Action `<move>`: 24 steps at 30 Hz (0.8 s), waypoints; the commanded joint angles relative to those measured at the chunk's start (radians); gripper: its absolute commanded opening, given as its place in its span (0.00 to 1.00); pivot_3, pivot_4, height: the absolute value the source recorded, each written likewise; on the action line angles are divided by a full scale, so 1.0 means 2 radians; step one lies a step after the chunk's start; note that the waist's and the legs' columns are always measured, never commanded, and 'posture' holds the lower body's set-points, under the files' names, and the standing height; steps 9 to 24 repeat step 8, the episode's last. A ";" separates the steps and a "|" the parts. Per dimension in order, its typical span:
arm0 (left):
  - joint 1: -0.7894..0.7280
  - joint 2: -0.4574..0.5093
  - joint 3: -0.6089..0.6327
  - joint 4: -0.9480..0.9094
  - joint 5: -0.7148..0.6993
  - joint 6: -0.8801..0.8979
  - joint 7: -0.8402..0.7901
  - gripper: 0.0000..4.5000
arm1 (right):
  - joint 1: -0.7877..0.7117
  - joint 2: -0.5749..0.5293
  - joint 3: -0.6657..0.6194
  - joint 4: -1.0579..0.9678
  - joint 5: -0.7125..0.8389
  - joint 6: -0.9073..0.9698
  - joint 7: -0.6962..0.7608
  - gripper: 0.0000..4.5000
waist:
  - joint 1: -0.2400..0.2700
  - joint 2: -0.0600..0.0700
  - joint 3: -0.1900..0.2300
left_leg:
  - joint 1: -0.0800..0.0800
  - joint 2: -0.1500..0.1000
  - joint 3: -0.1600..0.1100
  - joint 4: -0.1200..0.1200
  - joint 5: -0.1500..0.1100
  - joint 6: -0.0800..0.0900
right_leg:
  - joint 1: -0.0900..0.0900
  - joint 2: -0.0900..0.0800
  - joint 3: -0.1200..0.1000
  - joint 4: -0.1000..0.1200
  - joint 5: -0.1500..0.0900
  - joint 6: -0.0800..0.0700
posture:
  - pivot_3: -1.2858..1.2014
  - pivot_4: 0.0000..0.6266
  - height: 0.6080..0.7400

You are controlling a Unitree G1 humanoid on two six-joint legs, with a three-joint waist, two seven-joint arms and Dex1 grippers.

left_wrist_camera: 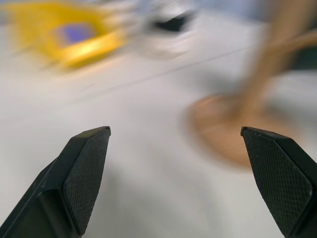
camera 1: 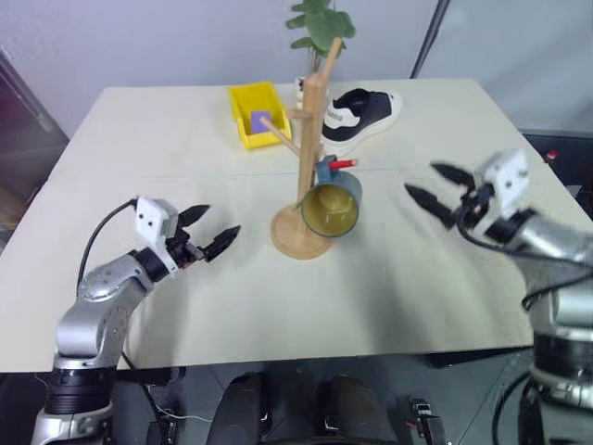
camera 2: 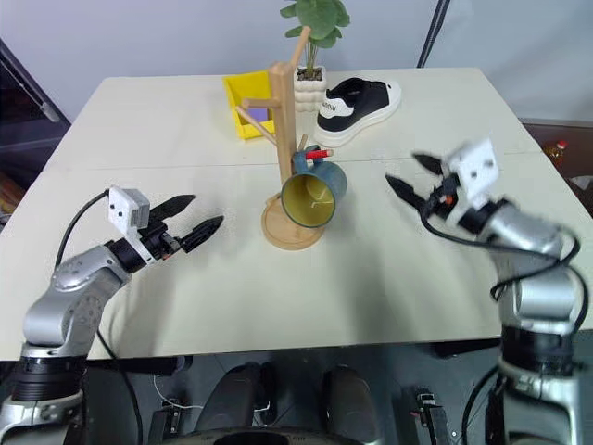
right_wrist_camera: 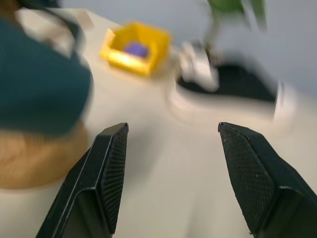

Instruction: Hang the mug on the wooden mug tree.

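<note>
The mug (camera 1: 332, 206) hangs on the wooden mug tree (camera 1: 310, 139) at frame centre; both end effectors, left (camera 1: 211, 232) and right (camera 1: 434, 192), are spread empty, so only withdrawal seems left.

yellow bin (camera 1: 252, 108), sneaker (camera 1: 359, 113), green plant (camera 1: 320, 26), table (camera 1: 167, 130)
</note>
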 commanded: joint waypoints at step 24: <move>0.025 -0.046 0.027 0.029 0.051 -0.072 0.085 1.00 | 0.026 0.080 0.022 0.048 -0.009 -0.113 -0.052 0.66 | 0.003 0.000 0.000 | 0.000 0.000 0.000 0.000 0.000 0.000 | 0.000 0.000 0.000 0.000 0.000 0.000 | 0.52 0.24 1.00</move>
